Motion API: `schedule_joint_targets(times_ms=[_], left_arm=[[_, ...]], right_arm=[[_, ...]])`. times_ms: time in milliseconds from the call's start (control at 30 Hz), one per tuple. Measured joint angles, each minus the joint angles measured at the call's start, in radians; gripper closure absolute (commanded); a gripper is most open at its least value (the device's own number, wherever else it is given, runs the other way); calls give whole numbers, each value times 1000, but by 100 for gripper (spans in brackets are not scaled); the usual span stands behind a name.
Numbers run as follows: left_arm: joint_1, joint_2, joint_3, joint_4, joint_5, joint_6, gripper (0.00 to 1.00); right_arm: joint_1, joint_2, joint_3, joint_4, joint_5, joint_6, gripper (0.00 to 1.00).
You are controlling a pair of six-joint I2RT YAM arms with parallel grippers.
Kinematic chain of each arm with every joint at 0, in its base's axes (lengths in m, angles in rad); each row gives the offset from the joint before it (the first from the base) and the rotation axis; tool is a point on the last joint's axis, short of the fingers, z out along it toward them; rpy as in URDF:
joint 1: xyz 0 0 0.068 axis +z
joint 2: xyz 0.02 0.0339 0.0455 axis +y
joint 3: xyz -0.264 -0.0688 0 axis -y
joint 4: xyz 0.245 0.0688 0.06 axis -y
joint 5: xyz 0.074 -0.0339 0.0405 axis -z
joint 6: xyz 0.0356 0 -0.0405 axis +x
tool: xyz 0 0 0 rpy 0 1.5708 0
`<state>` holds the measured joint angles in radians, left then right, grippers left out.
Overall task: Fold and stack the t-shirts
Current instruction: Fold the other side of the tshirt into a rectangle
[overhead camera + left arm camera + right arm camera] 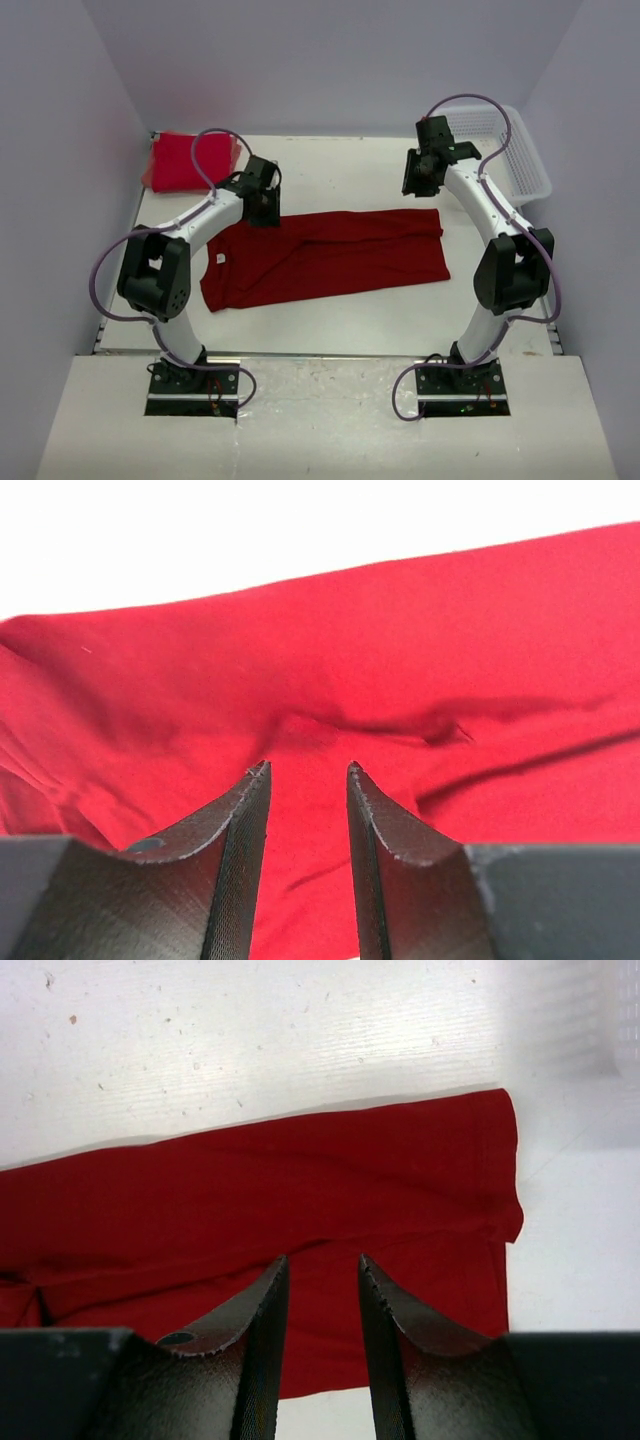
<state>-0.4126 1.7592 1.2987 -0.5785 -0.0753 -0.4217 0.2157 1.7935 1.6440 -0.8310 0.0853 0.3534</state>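
Note:
A dark crimson t-shirt (330, 257) lies across the middle of the table, its far long side folded over toward the near side, neck at the left. It fills the left wrist view (400, 680) and shows in the right wrist view (300, 1200). A bright red folded t-shirt (190, 160) lies at the back left corner. My left gripper (262, 215) is open above the shirt's far left edge; its fingers (240, 850) hold nothing. My right gripper (418, 190) is open above the shirt's far right edge and hem, empty.
A white plastic lattice basket (522, 150) stands at the back right, beside the right arm. Grey walls close the table at the back and both sides. Bare white table (340, 170) shows behind the shirt and along its near edge.

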Motion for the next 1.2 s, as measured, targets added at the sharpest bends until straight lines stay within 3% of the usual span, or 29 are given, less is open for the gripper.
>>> schedule_joint_targets(times_ms=[200, 667, 1200], left_arm=[[60, 54, 20, 10, 42, 21, 62], [59, 109, 19, 24, 166, 26, 63], [60, 127, 19, 24, 100, 40, 62]], right_arm=[[0, 0, -1, 5, 0, -3, 65], [0, 0, -1, 9, 0, -7, 65], [0, 0, -1, 9, -3, -7, 65]])
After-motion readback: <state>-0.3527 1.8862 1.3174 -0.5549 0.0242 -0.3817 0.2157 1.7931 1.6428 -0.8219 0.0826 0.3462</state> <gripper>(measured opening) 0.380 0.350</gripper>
